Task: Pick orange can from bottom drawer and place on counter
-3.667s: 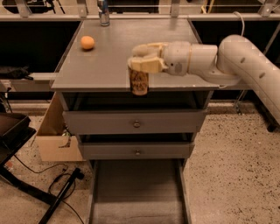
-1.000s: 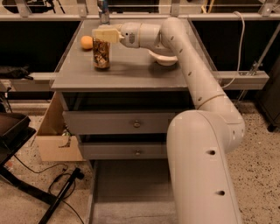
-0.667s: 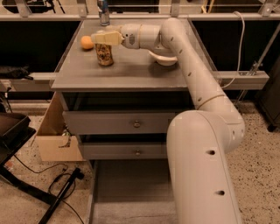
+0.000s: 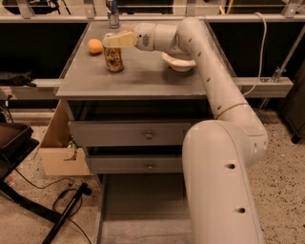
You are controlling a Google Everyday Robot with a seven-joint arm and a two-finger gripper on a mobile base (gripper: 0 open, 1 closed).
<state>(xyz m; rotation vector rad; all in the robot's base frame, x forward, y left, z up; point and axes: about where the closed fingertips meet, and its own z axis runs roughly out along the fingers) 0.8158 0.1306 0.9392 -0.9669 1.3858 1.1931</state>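
Note:
The orange can [image 4: 113, 59] stands upright on the counter [image 4: 143, 78], at its back left, just right of a round orange fruit [image 4: 95, 46]. My gripper [image 4: 115, 40] reaches in from the right and its fingers [image 4: 119, 39] are open at the can's top. The can's base looks level with the counter surface. The bottom drawer [image 4: 143, 205] is pulled open below, and its dark floor shows nothing in it. My arm crosses the counter's right half and fills the lower right of the view.
A white bowl [image 4: 178, 62] sits on the counter under my arm. A silvery-blue can [image 4: 113, 12] stands at the counter's back edge. The two upper drawers [image 4: 148, 135] are closed. A cardboard box [image 4: 59, 152] and cables lie on the floor to the left.
The can travelled in the gripper from the counter's front edge to the back left beside the orange fruit. Over the last second it stayed in place.

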